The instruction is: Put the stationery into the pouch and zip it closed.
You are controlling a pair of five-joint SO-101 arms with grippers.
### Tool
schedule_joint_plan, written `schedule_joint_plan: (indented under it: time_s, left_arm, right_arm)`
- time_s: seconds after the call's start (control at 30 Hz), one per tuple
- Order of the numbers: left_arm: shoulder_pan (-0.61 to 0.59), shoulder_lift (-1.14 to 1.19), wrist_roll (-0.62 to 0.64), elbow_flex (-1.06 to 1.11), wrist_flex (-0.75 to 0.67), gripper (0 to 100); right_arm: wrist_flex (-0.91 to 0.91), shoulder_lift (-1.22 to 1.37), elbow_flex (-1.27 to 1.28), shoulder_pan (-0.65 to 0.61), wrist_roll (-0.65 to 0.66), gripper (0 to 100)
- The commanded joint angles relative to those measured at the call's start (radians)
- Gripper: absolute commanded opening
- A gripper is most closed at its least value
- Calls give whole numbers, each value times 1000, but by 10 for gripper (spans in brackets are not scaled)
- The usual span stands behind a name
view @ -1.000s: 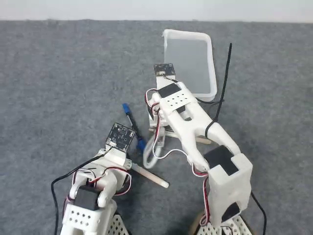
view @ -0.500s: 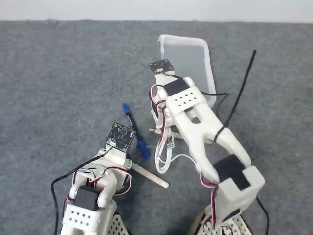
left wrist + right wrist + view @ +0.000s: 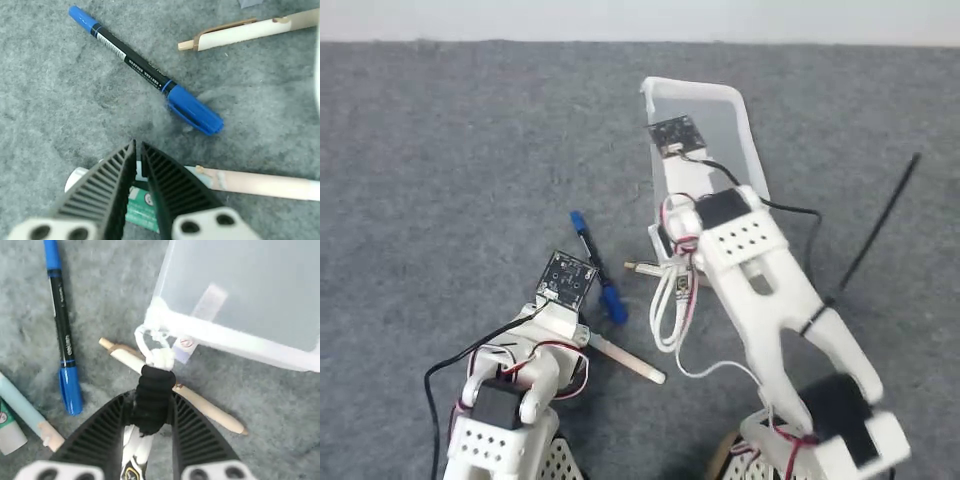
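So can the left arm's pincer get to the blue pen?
Probably yes. The blue pen lies bare on the grey mat just ahead of the left pincer, with nothing over it. The pincer is shut, so it would need to open first.

The high camera sits above and behind the arm bases, looking down and forward across the grey worktop. Each wrist camera looks down along its own jaws from close above the worktop. The right one faces the black pull tab and pouch. All three views share the blue marker and beige pen.
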Motion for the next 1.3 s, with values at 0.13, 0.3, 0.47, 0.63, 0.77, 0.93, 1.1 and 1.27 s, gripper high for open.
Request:
schedule_joint_plan:
  time_s: [0.13, 0.3, 0.47, 0.63, 0.77, 0.93, 1.1, 1.27]
  left_arm:
    - [6, -11, 14, -15, 5, 12]
    - [6, -11, 15, -15, 5, 12]
    - [6, -11, 14, -15, 6, 12]
    - [-12, -11, 9, -28, -3, 12]
    - [-98, -11, 9, -76, -71, 12]
    - [-146, -11, -26, -81, -284, 12]
    - [-135, -11, -86, -130, -338, 13]
    - [-135, -6, 52, -257, -334, 68]
  right_arm:
    - [-50, -179, 46, 19, 18, 6]
    - [-51, -285, 101, 19, 64, 6]
    - [-127, -412, 207, 22, 74, 6]
    - [-232, -527, 315, 22, 75, 6]
    - [-288, -573, 359, 24, 77, 6]
    - [-348, -593, 396, 24, 78, 6]
    - [-344, -595, 396, 19, 195, 6]
    - [-337, -642, 400, 18, 241, 6]
